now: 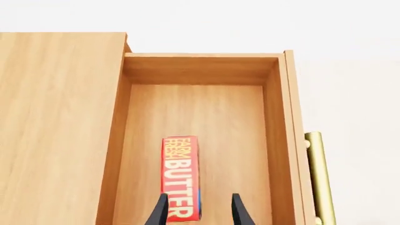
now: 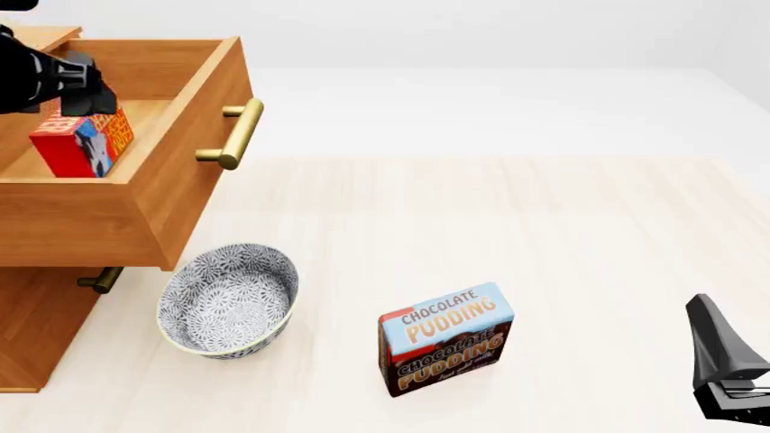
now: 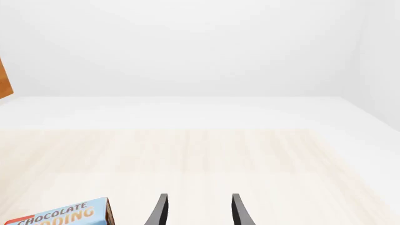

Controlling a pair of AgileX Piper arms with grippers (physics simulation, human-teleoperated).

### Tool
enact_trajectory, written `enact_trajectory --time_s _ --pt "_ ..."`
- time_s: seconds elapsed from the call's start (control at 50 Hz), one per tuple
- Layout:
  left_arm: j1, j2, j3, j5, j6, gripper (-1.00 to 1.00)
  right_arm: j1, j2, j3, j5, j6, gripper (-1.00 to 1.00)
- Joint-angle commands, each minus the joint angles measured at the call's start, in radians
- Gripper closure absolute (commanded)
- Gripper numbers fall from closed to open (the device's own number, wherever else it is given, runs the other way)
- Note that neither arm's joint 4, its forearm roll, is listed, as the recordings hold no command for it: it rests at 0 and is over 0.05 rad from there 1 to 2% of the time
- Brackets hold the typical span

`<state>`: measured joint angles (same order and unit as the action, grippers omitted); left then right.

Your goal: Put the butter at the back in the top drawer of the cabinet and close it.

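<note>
— Is the left gripper (image 1: pixel 200 211) gripping anything?

— No, its jaws are standing apart; the butter (image 1: pixel 181 176) is lying under one fingertip on the floor of the top drawer (image 1: pixel 277 140), which is hanging pulled out of the cabinet (image 1: pixel 56 126).

— And the right gripper (image 3: pixel 200 211)?

— Its jaws are gaping too, holding nothing, with the pudding box (image 3: pixel 59 215) sitting off beside one finger.

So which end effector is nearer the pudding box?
Right. The right end effector sits on the box's right, across bare table; the left end effector is over the open drawer.
</note>
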<state>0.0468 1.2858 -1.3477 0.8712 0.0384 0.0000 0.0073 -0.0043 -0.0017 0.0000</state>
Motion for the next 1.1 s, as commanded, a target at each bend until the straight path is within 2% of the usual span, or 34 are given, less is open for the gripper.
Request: enact_trajectory --time_s 0.02,0.6,1.1 --pt "-0.067 -0.045 -0.061 0.043 -0.032 -1.0 0.0 0.0 0.0 0.0 0.0 -1.0" --pt "-0.206 -0.112 -0.116 0.074 -0.071 -1.0 0.0 0.0 0.0 0.0 0.0 -1.0" --pt "-0.35 -0.101 -0.134 0.042 -0.074 -1.0 0.0 0.0 0.0 0.0 0.0 -1.0"
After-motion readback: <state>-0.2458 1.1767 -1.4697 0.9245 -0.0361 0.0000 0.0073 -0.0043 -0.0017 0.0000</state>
